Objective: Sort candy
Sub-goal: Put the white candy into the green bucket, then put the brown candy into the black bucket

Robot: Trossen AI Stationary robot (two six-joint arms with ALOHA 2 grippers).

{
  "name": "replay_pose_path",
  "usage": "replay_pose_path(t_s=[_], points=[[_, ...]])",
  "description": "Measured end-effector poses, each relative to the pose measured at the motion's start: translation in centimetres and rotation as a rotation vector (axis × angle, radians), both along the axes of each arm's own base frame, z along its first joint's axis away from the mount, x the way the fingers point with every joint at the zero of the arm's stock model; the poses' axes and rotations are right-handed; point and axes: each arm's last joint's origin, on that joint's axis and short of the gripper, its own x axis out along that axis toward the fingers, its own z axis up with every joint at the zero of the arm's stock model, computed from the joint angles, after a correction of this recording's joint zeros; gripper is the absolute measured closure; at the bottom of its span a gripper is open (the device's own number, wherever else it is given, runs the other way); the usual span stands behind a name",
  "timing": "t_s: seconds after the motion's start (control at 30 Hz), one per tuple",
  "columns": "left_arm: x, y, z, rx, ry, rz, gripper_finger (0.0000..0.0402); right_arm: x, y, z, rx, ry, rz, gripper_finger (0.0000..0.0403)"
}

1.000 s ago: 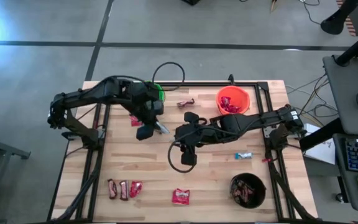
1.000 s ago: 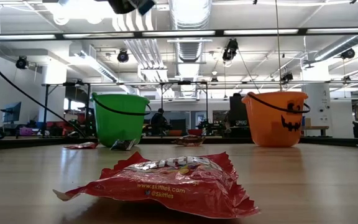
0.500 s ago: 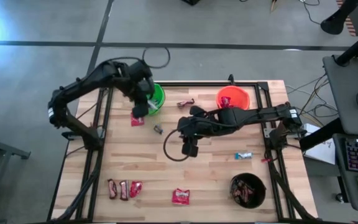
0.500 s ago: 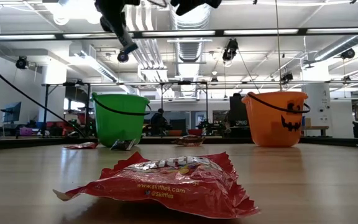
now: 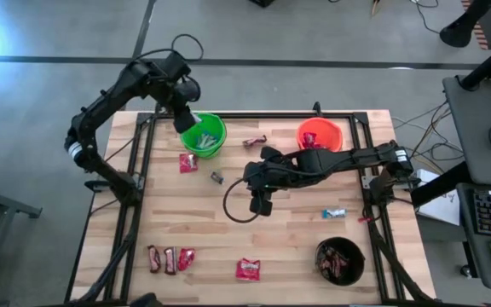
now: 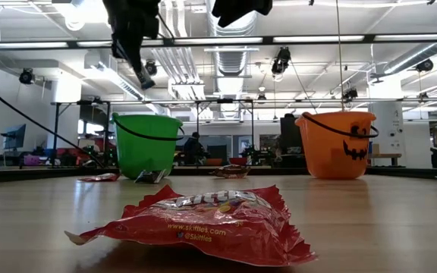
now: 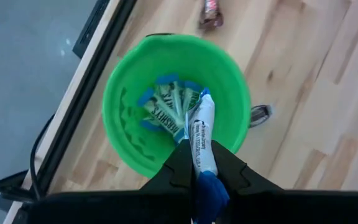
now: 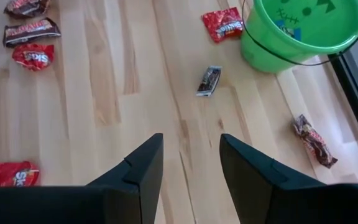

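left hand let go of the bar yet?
No, the left hand is shut on a light-blue-and-white wrapped candy bar, held above the round green plastic bucket.

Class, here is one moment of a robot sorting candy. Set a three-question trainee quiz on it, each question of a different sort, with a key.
1. True or false: the left gripper holds a light-blue-and-white wrapped candy bar above the round green plastic bucket.
2. Which bucket stands nearest the table's front right corner? A: round orange bucket; B: round black bucket; C: green.
3. Fill in: the right gripper's fingers are ___ and hold nothing.

Key: 1 true; 2 B; 3 open.
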Motion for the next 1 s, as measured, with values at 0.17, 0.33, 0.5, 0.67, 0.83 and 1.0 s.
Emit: replay_pose_path(t_s=[0.17,0.33,0.5,0.67,0.83,1.0], points=[[0.1,0.8,-0.8,-0.023,0.040,-0.013,0.0393,0.0,-0.1,0.0,-0.012,0.000,-0.010,0.0256],[0.6,1.2,-1.5,-0.027,0.065,-0.036,0.0373,0.1,-0.3,-0.1,-0.012,0.002,-0.015,0.0254],[0.8,1.4,-1.7,-0.027,0.072,-0.050,0.0353,0.1,-0.5,-0.1,-0.014,0.001,-0.023,0.0239],[0.8,1.4,-1.7,-0.024,0.072,-0.059,0.0330,0.1,-0.5,-0.1,-0.014,0.003,-0.023,0.0224],[0.8,1.2,-1.7,-0.033,0.081,-0.064,0.0307,0.2,-0.5,-0.3,-0.015,0.006,-0.022,0.0217],[0.5,0.4,-1.1,-0.059,0.031,-0.103,0.0295,1.4,-1.0,-1.5,-0.019,0.010,-0.028,0.0216]])
